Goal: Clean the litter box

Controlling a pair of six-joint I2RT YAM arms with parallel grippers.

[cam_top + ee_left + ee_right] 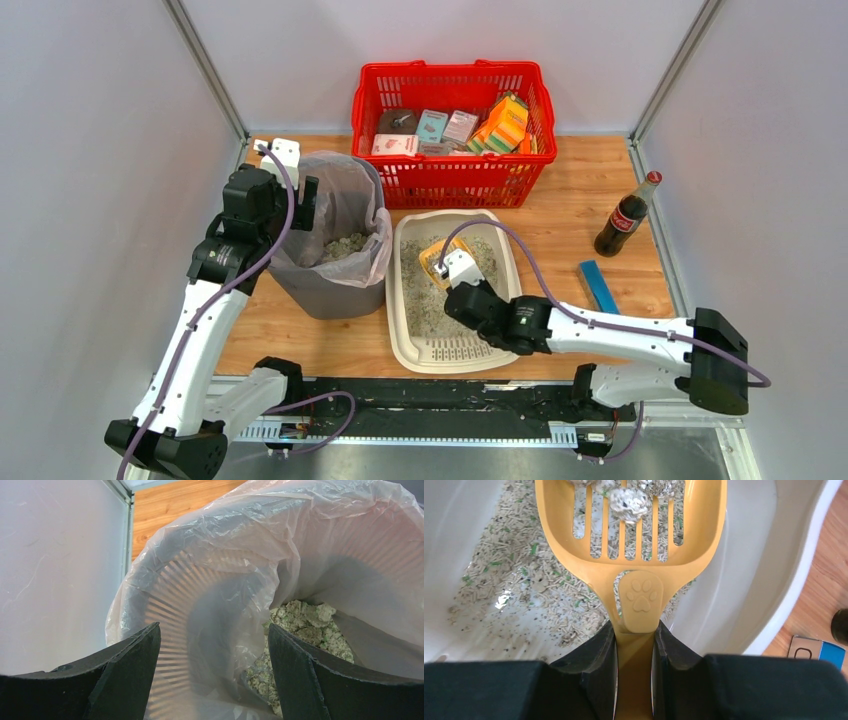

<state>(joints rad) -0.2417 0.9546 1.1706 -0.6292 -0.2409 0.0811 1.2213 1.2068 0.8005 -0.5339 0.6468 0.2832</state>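
I'm clamping the scoop (631,545) by its handle in the right gripper (634,632) over the middle of the box (450,350), left gripper (214,645) gaping empty above the bin (320,290) at its nine, and tilting en route is risking clumps (629,502) rolling off.

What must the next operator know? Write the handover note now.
Left hand: open, empty, at the rim of the bagged bin, beside the litter box.
Right hand: shut on the yellow scoop, held over the litter box, with clumps on its slots.
Done: some litter already lies in the bin.
Left: carry this load to the bin, tip it, then sift the remaining litter.
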